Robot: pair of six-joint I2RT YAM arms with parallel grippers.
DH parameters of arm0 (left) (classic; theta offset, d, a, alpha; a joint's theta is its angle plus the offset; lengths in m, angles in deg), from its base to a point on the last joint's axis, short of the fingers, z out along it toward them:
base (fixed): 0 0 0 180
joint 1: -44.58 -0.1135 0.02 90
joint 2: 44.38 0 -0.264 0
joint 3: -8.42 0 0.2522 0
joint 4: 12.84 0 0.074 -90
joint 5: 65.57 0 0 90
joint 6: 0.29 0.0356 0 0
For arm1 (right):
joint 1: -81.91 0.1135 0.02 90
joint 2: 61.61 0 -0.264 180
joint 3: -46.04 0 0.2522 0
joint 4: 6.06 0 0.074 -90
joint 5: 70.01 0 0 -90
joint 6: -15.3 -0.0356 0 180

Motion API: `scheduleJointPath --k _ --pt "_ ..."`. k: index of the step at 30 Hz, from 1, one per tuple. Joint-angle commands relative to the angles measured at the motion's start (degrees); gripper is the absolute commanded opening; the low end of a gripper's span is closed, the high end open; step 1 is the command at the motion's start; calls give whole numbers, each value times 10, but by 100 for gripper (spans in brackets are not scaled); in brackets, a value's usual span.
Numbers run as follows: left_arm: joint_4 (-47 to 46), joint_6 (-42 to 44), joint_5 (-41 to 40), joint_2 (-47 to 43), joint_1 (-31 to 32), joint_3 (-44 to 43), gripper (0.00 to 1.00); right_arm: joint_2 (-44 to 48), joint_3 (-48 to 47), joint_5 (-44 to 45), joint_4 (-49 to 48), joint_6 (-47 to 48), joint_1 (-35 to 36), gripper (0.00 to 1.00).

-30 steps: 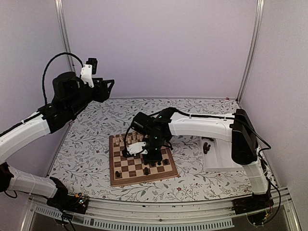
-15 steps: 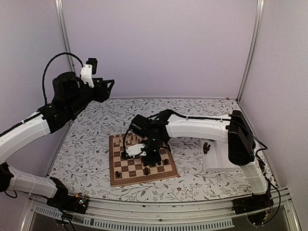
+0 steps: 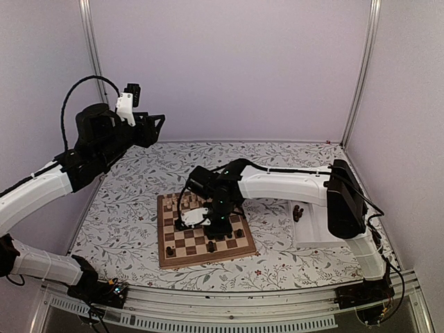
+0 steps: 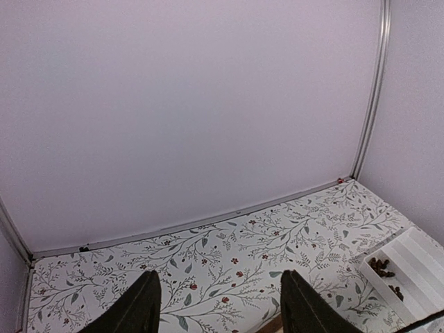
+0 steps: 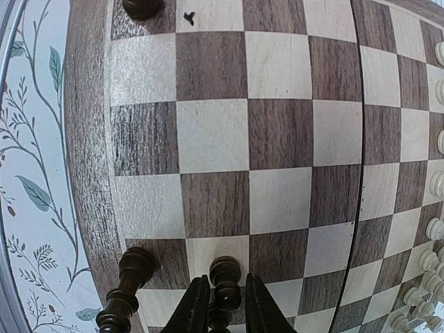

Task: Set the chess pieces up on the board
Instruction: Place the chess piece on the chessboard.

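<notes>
The board (image 3: 182, 244) lies mid-table, with a few dark chess pieces (image 3: 209, 246) along its near rows and cream pieces (image 3: 182, 202) along its far edge. My right gripper (image 3: 220, 229) is low over the board. In the right wrist view it (image 5: 225, 305) is opening around a dark chess piece (image 5: 225, 281), upright on squares near the board's edge (image 5: 90, 139). Another dark piece (image 5: 128, 284) stands just left of it. My left gripper (image 3: 158, 125) hangs high at the far left, open and empty (image 4: 218, 305).
A white compartment tray (image 3: 316, 225) sits right of the board with more dark pieces (image 3: 298, 211) in it; it also shows in the left wrist view (image 4: 409, 270). Cream pieces (image 5: 433, 184) line the board's far side. Floral cloth covers the table (image 3: 125, 208).
My right gripper has opened a little over the board with the dark piece between its fingers. The left arm has not moved.
</notes>
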Motion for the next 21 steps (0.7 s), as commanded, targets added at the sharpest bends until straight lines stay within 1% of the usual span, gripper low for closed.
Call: scheduleJointPath --k 1,11,17,21 --pt "-7 7 7 -11 -6 -2 60 -9 -13 3 4 3 6 23" --pt "-7 8 7 -8 -6 -1 60 3 -13 6 6 3 8 30" --pt "-7 8 8 -1 -7 -1 60 58 9 3 4 13 -2 38" --pt "-7 8 9 12 -8 -1 61 86 11 11 4 11 -14 39"
